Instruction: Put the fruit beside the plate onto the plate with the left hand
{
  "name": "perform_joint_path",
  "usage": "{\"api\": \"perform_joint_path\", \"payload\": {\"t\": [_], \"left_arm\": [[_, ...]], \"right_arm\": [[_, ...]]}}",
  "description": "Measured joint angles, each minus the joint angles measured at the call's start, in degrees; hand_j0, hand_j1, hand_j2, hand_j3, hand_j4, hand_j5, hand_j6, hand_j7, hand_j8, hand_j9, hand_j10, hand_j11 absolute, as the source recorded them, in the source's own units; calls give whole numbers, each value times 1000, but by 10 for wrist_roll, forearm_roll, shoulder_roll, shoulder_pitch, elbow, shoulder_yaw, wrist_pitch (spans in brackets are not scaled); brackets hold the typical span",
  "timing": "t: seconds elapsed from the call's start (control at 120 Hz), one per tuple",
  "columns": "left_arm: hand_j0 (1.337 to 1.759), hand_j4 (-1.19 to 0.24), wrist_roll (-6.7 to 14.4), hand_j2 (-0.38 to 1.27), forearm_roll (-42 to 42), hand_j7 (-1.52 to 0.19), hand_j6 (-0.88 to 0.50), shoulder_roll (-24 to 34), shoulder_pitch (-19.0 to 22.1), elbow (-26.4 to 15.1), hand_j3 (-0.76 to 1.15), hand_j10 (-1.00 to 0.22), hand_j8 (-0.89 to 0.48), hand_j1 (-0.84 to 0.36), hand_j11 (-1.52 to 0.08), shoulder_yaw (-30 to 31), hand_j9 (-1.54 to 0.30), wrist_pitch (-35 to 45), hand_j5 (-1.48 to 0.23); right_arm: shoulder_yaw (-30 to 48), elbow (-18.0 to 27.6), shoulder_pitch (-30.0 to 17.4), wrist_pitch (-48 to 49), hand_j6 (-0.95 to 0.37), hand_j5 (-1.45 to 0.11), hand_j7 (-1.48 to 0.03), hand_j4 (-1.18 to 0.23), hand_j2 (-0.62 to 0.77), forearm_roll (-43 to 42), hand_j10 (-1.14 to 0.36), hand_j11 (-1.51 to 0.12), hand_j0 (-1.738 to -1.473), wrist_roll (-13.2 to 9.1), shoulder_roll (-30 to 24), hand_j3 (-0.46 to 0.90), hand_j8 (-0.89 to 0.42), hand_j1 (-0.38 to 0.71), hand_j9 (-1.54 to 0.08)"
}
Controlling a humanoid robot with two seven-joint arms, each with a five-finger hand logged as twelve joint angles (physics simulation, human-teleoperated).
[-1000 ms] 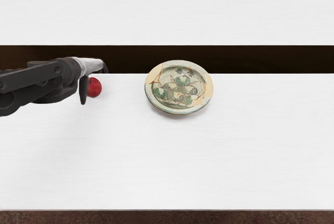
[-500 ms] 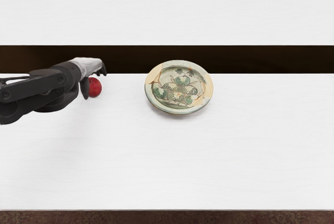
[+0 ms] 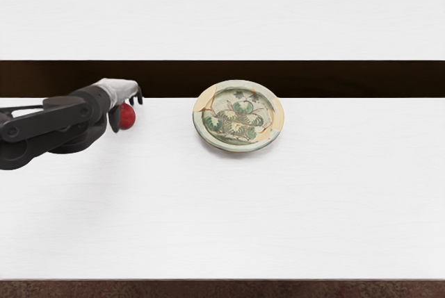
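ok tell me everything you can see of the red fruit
The fruit is small, round and red, with a smooth, slightly glossy skin; no stem or leaf can be made out. It seems to rest on the white table near its back edge, left of the plate and clearly apart from it. The left hand covers its left and upper side, so only the right part shows. Whether the hand grips it cannot be told.

left hand at red fruit | plate well apart
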Motion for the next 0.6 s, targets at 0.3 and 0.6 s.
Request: {"api": "perform_joint_path", "payload": {"t": [0.3,0.6], "left_arm": [[1658,-422,0,88,8,-546,-423,-3,2,2,0,-422,-423,-152,-546,18,-546,0,-546],[1657,-523,0,113,8,-686,-458,-4,2,7,0,-521,-521,-241,-687,20,-686,0,-684]], "right_arm": [[0,0,0,0,-12,-16,-16,-12,-3,0,-12,-16,-1658,0,0,0,-12,-334,-16],[0,0,0,0,-12,-16,-16,-12,-3,0,-12,-16,-1658,0,0,0,-12,-334,-16]]}}
